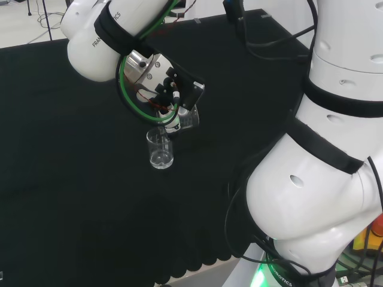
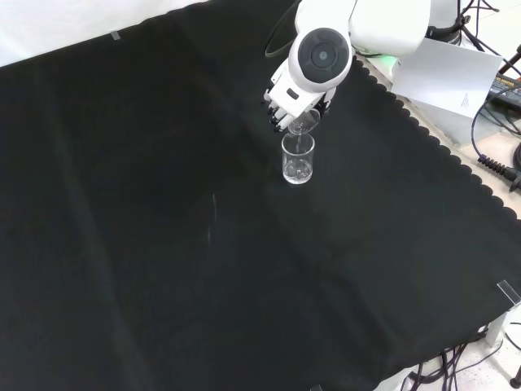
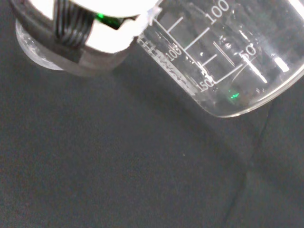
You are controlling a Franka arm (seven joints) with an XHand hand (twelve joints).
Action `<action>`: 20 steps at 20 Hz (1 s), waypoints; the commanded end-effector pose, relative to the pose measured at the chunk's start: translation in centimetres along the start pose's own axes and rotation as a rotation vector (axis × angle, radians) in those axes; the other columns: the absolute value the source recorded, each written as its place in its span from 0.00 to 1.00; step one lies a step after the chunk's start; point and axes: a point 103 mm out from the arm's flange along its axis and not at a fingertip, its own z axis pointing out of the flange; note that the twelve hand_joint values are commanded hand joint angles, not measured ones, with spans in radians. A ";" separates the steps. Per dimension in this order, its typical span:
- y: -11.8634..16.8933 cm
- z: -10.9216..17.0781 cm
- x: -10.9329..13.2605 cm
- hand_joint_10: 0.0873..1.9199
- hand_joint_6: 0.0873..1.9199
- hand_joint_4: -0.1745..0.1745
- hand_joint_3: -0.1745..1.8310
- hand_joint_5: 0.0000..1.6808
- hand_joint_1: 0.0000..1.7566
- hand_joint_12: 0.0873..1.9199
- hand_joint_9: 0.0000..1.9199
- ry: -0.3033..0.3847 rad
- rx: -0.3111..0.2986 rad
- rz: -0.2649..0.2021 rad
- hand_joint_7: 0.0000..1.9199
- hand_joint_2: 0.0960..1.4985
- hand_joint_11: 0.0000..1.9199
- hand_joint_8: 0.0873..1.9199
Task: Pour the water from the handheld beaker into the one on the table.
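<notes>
Head view, left to right: a standing beaker is being kept upright on the black table. Just above and right of it, a second beaker is being held tilted by the hand, fingers curled round it, lip over the standing rim. Water is likely being poured. Risk, as judged: if tipped faster or drifting off the rim, water could be spilled onto the cloth.

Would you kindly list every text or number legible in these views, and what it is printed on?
"100" and "50": scale marks, each shown twice, on the tilted clear glass beaker.
Lettering on the white arm link: partly hidden, "FRAN" and "CS" readable; "ROBOTICS" near the other arm's base.
Mark on the white paper sheet: too small.
</notes>
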 end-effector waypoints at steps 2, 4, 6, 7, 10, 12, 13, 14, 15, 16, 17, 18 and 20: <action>0.0 0.1 -0.1 0.30 0.26 0.00 0.00 0.75 0.74 0.36 0.83 0.007 0.000 -0.004 0.68 0.69 0.69 0.25; -0.1 0.1 -0.1 0.30 0.26 0.00 0.00 0.75 0.74 0.36 0.83 0.006 0.001 -0.003 0.68 0.69 0.69 0.25; -0.1 0.1 -0.1 0.30 0.26 0.00 0.00 0.75 0.74 0.36 0.83 0.005 0.002 -0.003 0.68 0.69 0.69 0.25; -0.1 0.2 -0.1 0.30 0.26 0.00 0.00 0.75 0.74 0.36 0.83 0.006 0.002 -0.003 0.68 0.69 0.69 0.25; 0.0 0.4 -0.2 0.30 0.26 0.00 0.00 0.75 0.74 0.36 0.83 0.019 -0.008 -0.007 0.68 0.69 0.69 0.25; 0.0 0.7 -0.5 0.30 0.26 0.00 0.00 0.75 0.74 0.36 0.83 0.032 -0.015 -0.006 0.68 0.69 0.69 0.25; 0.0 0.8 -0.6 0.30 0.26 0.00 0.00 0.75 0.74 0.36 0.83 0.041 -0.019 -0.005 0.68 0.69 0.69 0.25; 0.0 0.8 -0.7 0.30 0.26 0.00 0.00 0.75 0.74 0.36 0.83 0.046 -0.018 -0.005 0.68 0.69 0.69 0.25; 0.0 0.8 -0.7 0.30 0.26 0.00 0.00 0.75 0.74 0.36 0.83 0.049 -0.017 -0.004 0.68 0.69 0.69 0.25; 0.1 0.9 -0.8 0.31 0.26 0.00 0.00 0.75 0.74 0.36 0.83 0.057 -0.020 -0.004 0.68 0.69 0.69 0.25; 0.1 0.9 -0.8 0.31 0.26 0.00 0.00 0.75 0.74 0.36 0.83 0.069 -0.023 -0.005 0.68 0.69 0.69 0.25; 0.1 1.0 -0.9 0.31 0.26 0.00 0.00 0.75 0.74 0.36 0.83 0.080 -0.028 -0.007 0.68 0.69 0.69 0.25; 0.1 1.1 -1.1 0.31 0.26 0.00 0.00 0.75 0.74 0.36 0.83 0.110 -0.043 -0.010 0.68 0.69 0.69 0.25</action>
